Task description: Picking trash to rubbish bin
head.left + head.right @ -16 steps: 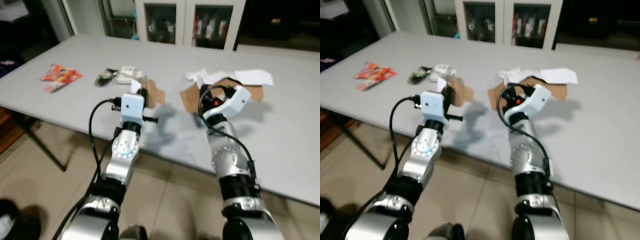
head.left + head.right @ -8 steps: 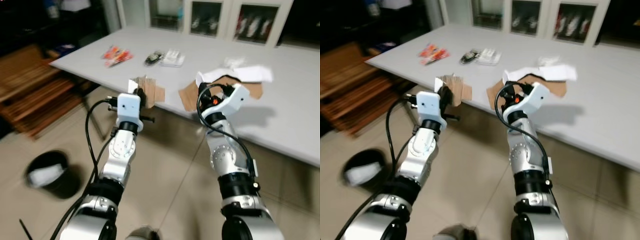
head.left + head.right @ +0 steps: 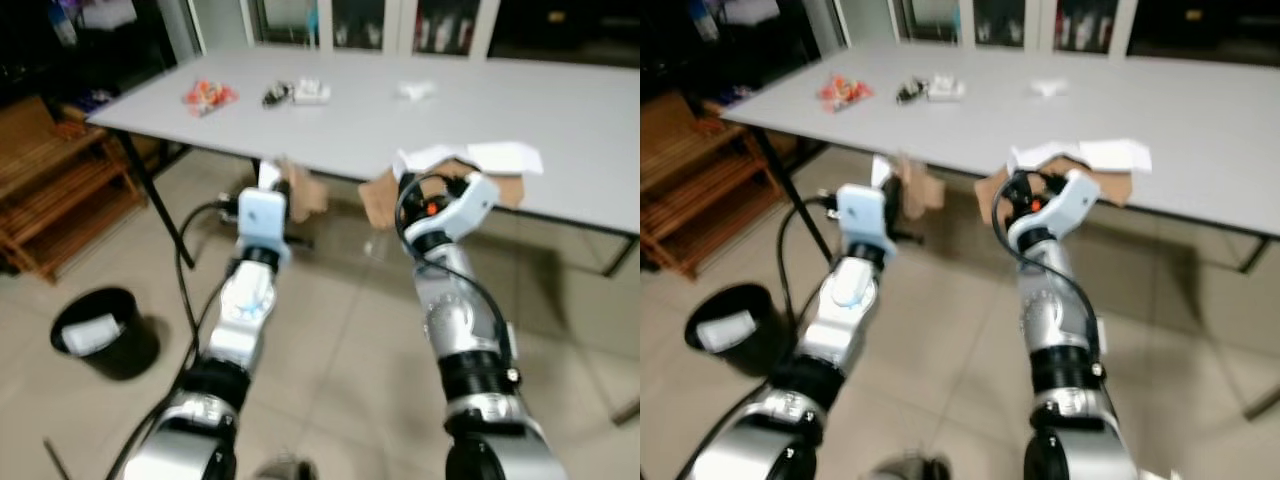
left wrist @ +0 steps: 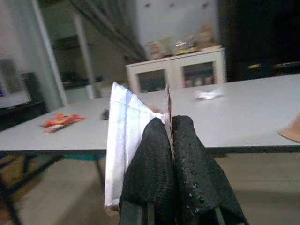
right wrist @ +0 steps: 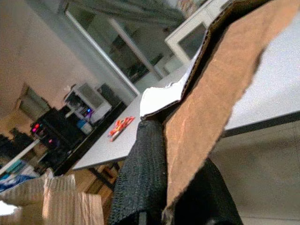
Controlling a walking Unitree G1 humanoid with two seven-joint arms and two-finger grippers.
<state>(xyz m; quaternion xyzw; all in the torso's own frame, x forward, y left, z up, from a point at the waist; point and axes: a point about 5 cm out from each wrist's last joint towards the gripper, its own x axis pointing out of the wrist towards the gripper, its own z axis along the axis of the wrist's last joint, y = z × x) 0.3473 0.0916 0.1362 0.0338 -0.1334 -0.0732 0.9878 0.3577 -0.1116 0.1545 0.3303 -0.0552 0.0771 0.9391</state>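
Observation:
My left gripper (image 3: pixel 284 186) is shut on a small piece of brown cardboard with white paper (image 3: pixel 300 190), held up in front of me. In the left wrist view the black fingers (image 4: pixel 187 159) pinch the thin card edge beside the white sheet (image 4: pixel 121 140). My right gripper (image 3: pixel 414 190) is shut on a larger brown cardboard scrap (image 3: pixel 480 180) with white paper (image 3: pixel 505 156) on top; the card (image 5: pixel 220 89) lies between its fingers (image 5: pixel 145 164). A black rubbish bin (image 3: pixel 105 332) with white trash inside stands on the floor to my left.
The grey table (image 3: pixel 560 110) lies ahead, beyond both grippers. It carries a red wrapper (image 3: pixel 205 95), a dark wrapper (image 3: pixel 274 95), a white packet (image 3: pixel 310 92) and a crumpled white scrap (image 3: pixel 415 90). Wooden shelving (image 3: pixel 50 200) stands at the far left. Tiled floor lies below.
The camera has backed away from the table, so more floor shows and the bin has shifted in view. Both grippers keep their cardboard pieces, now off the table over the floor.

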